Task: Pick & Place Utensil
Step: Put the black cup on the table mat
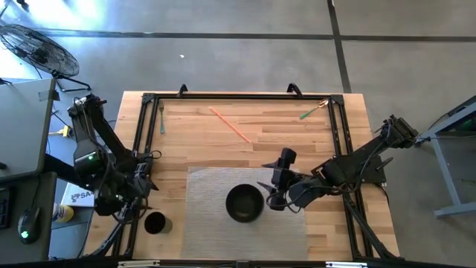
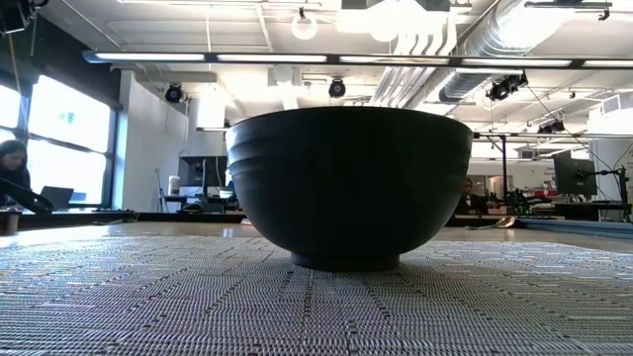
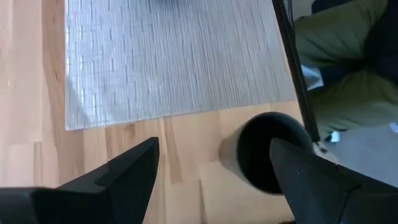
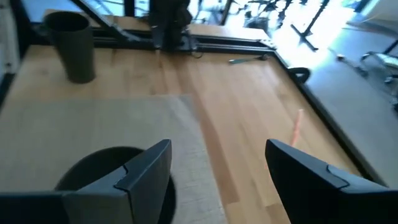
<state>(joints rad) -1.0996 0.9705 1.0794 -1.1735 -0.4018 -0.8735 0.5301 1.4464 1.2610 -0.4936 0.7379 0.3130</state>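
Three utensils lie flat on the wooden table toward its far side: an orange one (image 1: pixel 229 123) (image 4: pixel 295 130), a green one (image 1: pixel 312 112) and a teal-handled fork (image 1: pixel 161 117) (image 4: pixel 249 59). A black bowl (image 1: pixel 244 202) (image 2: pixel 348 188) stands on the grey placemat (image 1: pixel 245 223). A dark cup (image 1: pixel 155 222) (image 3: pixel 267 152) (image 4: pixel 71 46) stands upright off the mat's left edge. My right gripper (image 1: pixel 271 197) (image 4: pixel 217 146) hovers open and empty just right of the bowl. My left gripper (image 1: pixel 141 186) (image 3: pixel 214 146) is open and empty near the table's left side, above the cup.
A black frame (image 1: pixel 141 149) runs along the table's left, far and right edges. Bare wood lies between the mat and the utensils. The low view is filled by the bowl; a person shows in the room at its left edge (image 2: pixel 15 168).
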